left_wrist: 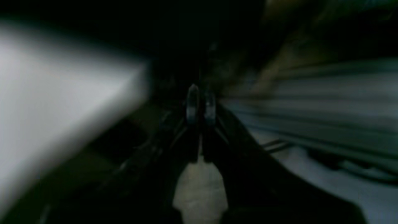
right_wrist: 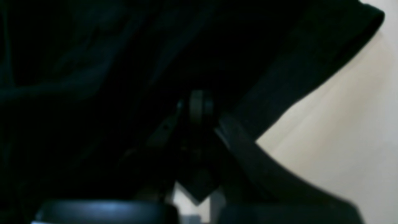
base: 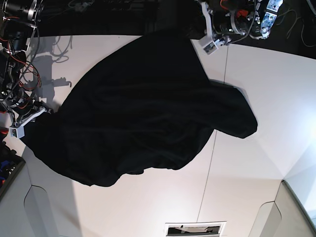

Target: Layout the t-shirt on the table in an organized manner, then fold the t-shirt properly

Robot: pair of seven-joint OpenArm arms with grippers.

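I have the t-shirt (base: 143, 108) spread over the white bench (base: 256, 79), a wide black mass with no print showing. It lies on the bench's far half, crossing the thin dark seam (base: 212, 153) that runs over the bench top. One lobe of cloth reaches past the seam toward the right side of the base view; the lower hem bulges toward the near edge in loose folds.

My left tool (base: 210, 42) sits at the shirt's far edge, by the seam. In its wrist view the fingertips (left_wrist: 192, 104) stand pressed together, with dark cloth around them, so I read it as pinching the shirt's edge, though that picture is badly smeared.

My right tool (base: 27, 121) is at the shirt's opposite edge, near the bench's left border in the base view. In its own wrist view the tips (right_wrist: 200, 105) are closed and black cloth drapes straight off them, with pale bench to the right of it. It is pinching the shirt.

A small dark slot (base: 195, 228) lies in the bench near its front edge, well apart from the shirt.
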